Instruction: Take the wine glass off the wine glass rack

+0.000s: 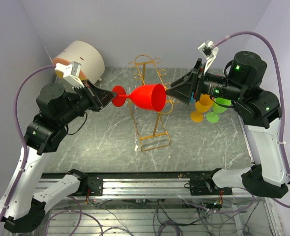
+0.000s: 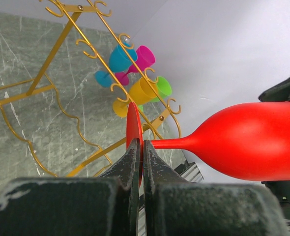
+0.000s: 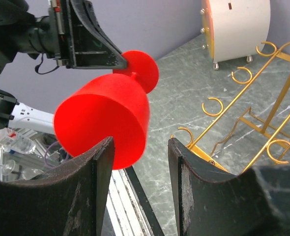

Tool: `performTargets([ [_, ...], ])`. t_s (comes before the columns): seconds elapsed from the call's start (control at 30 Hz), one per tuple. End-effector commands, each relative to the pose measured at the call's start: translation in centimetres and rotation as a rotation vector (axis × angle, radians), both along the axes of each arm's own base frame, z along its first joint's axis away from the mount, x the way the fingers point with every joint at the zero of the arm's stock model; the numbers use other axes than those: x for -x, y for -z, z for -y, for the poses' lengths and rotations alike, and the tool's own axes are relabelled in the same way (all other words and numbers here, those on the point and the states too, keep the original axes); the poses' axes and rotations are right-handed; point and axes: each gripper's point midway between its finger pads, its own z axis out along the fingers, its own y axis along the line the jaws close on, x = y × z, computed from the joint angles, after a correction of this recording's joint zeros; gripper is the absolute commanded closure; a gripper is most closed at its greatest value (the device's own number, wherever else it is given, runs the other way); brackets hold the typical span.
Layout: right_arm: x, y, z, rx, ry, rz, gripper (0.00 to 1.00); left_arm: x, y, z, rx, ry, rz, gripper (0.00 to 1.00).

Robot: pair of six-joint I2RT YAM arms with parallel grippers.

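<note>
The red wine glass [image 1: 147,97] [image 2: 253,140] [image 3: 103,120] lies on its side in the air, above the table. Its foot points left and its open bowl points right. My left gripper [image 1: 110,100] [image 2: 141,142] is shut on the thin foot disc. The golden wine glass rack [image 1: 156,124] [image 2: 55,51] [image 3: 202,153] stands just behind and under the glass. I cannot tell whether the stem touches a hook. My right gripper [image 1: 170,93] [image 3: 140,142] is open at the bowl's rim, with the rim between its fingers.
Several coloured glasses, orange, green, blue and pink [image 1: 206,109] [image 2: 135,73], sit on the table under my right arm. A white drum-shaped object with an orange face [image 1: 81,59] [image 3: 236,24] stands at the back left. Walls close in behind and at the sides.
</note>
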Motion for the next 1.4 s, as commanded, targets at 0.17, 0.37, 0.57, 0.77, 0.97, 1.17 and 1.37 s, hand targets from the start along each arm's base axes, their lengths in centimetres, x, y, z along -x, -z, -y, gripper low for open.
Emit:
performTargets([
  [0.17,0.8,-0.9,-0.3,-0.027,-0.04,0.023,0.53,-0.1,-3.0,1.1,0.051,0.055,0.078,0.93],
  [0.37,0.0,0.3,-0.7,-0.007,-0.035,0.005,0.53,-0.2,-3.5,1.6,0.076,0.079,0.084,0.93],
  [0.57,-0.7,1.2,-1.5,-0.003,-0.052,-0.013,0.53,-0.3,-3.7,1.9,0.086,0.091,0.082,0.93],
  [0.77,-1.1,1.0,-2.0,-0.016,-0.061,-0.021,0.74,-0.7,-3.3,2.1,0.078,0.093,0.075,0.93],
  [0.97,-2.9,-0.3,-0.4,-0.026,0.098,0.013,1.0,-1.3,-2.3,1.5,0.035,0.048,0.056,0.76],
  [1.17,-4.7,-4.6,3.4,-0.112,0.357,0.147,1.0,-1.8,0.4,-1.7,-0.064,-0.119,0.034,0.63],
  [1.37,-8.3,-7.1,7.8,-0.13,0.671,0.247,1.0,-1.5,4.7,-5.3,-0.171,-0.278,0.0,0.62],
])
